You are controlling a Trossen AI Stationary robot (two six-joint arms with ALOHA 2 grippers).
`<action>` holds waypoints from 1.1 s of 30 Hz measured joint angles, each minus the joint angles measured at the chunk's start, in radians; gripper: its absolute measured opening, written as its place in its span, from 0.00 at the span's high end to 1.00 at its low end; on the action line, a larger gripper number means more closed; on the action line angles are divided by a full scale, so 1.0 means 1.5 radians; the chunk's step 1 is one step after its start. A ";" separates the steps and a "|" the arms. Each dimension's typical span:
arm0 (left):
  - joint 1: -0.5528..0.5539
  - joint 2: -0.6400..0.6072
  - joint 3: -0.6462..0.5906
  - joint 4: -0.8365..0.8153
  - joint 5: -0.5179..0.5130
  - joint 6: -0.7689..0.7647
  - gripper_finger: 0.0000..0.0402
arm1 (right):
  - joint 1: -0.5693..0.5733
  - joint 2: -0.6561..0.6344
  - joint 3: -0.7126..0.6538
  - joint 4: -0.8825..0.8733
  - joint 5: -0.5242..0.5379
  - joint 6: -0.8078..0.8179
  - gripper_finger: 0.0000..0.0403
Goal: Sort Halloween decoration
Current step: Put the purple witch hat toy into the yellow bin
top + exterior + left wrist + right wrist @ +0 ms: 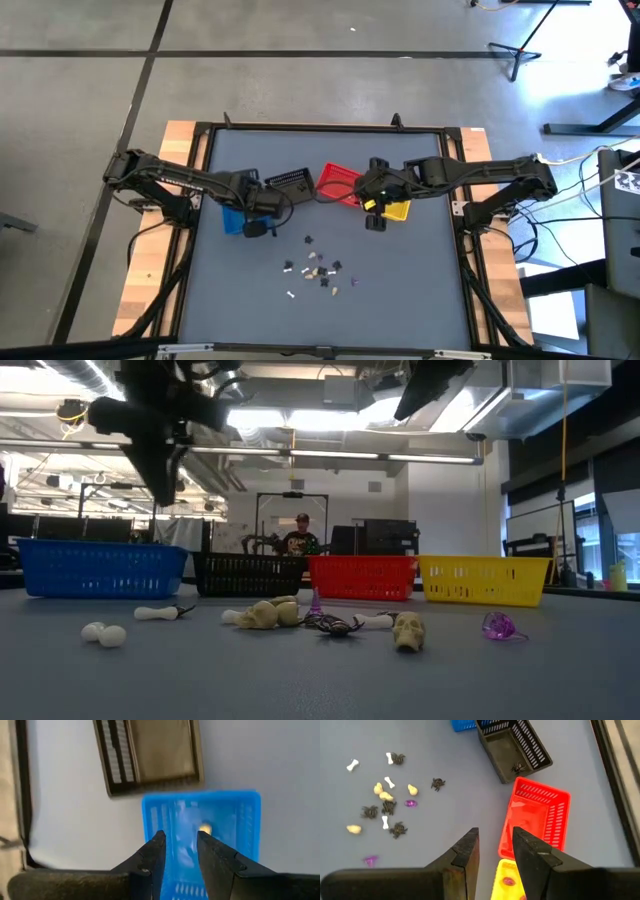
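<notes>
Lying loose on the grey table, the Halloween decoration forms a scatter near the table's front middle, well apart from the row of baskets behind it. Items seen in the low view: three white bones, several cream skulls, a dark spider, two purple trinkets, two small white rounds. The right wrist view adds several more dark spiders and cream pieces in the same patch.

Already in baskets: one dark spider in the black basket; a small yellowish piece in the blue basket; two reddish-purple pieces in the yellow basket. The red basket sits between the black and the yellow one.

Left gripper: hanging above the blue basket, fingers spread a little, a clear gap between them, nothing held.

Right gripper: hanging over the near ends of the red and yellow baskets, fingers parted with table and basket showing through the gap, nothing held.

Beyond the table: a person in dark clothing at a desk in the room behind.
</notes>
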 joint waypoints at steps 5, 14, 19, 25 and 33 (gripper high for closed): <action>0.002 -0.011 0.000 0.011 -0.019 0.048 0.75 | 0.000 0.005 0.000 0.000 -0.074 0.073 0.71; 0.004 -0.162 -0.151 0.173 -0.013 0.040 0.75 | 0.031 0.041 0.000 0.014 -0.082 0.128 0.71; 0.004 -0.230 -0.252 0.289 0.027 0.037 0.75 | 0.051 0.077 0.000 0.058 -0.082 0.126 0.71; 0.004 -0.253 -0.307 0.381 0.029 0.037 0.75 | 0.057 0.123 0.000 0.113 -0.089 0.046 0.71; 0.004 -0.255 -0.314 0.434 0.028 0.036 0.75 | 0.058 0.194 0.000 0.208 -0.200 -0.125 0.71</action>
